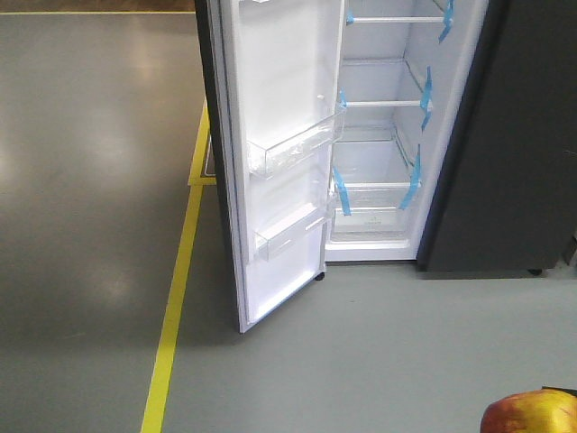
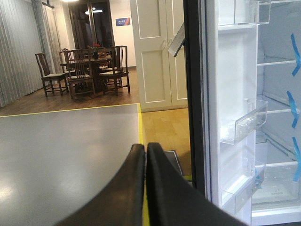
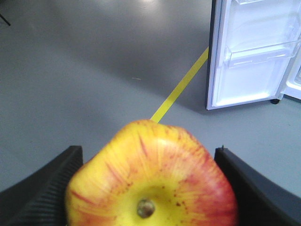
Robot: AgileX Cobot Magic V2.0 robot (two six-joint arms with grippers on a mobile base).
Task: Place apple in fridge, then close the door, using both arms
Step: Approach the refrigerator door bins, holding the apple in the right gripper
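Apple [image 3: 153, 181] inside right tool [image 3: 148, 153] (apparently gripped).

Door [image 1: 279, 72] stands wide open at centre-left of the front view, so the fridge [image 1: 374, 86] cavity at upper centre is reachable straight across open grey floor [image 1: 379, 352]. Inside, glass shelves [image 1: 383, 105] split it into stacked slots open at the front, with blue tape strips [image 1: 425, 95] at the shelf ends on both sides. Two clear door bins [image 1: 293, 149] jut from the door's inner face toward the opening, crowding the left edge of the approach.
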